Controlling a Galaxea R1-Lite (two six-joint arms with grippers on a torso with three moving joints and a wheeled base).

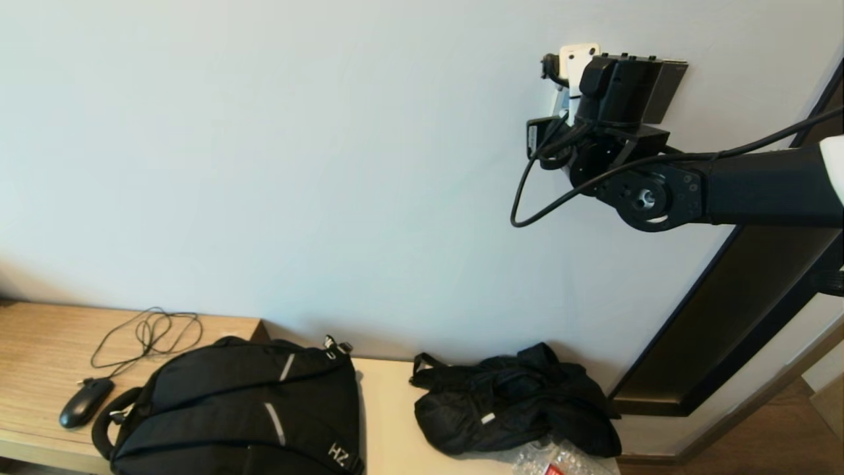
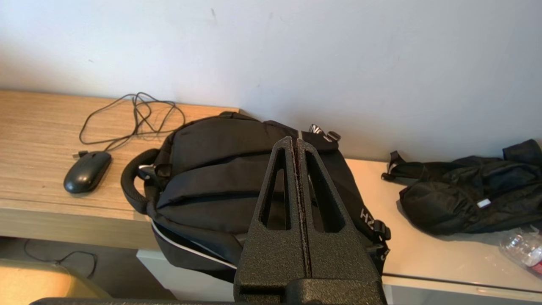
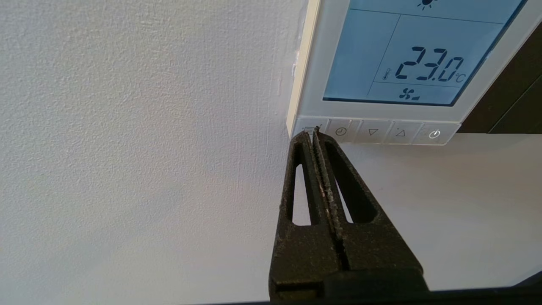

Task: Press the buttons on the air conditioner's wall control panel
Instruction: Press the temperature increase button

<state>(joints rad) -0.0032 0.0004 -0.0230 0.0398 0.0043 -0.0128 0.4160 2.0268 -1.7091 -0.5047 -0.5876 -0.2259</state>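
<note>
The white wall control panel (image 3: 313,63) has a pale blue lit screen (image 3: 406,55) reading 23.0 °C. A row of small white-grey buttons (image 3: 372,132) runs along its lower edge. My right gripper (image 3: 312,133) is shut, and its tips rest on the end button nearest the panel's corner, the one with a list icon. In the head view my right arm reaches up to the wall and its wrist covers most of the panel (image 1: 579,56); the gripper itself is hidden there. My left gripper (image 2: 295,142) is shut and empty, held level in front of the black backpack (image 2: 211,169).
A dark plate (image 1: 666,86) sits on the wall beside the panel. A dark door frame (image 1: 725,310) runs down the right. On the bench below lie the backpack (image 1: 237,409), a mouse (image 1: 84,402) with its cable, a black jacket (image 1: 514,402) and a plastic bottle (image 1: 554,458).
</note>
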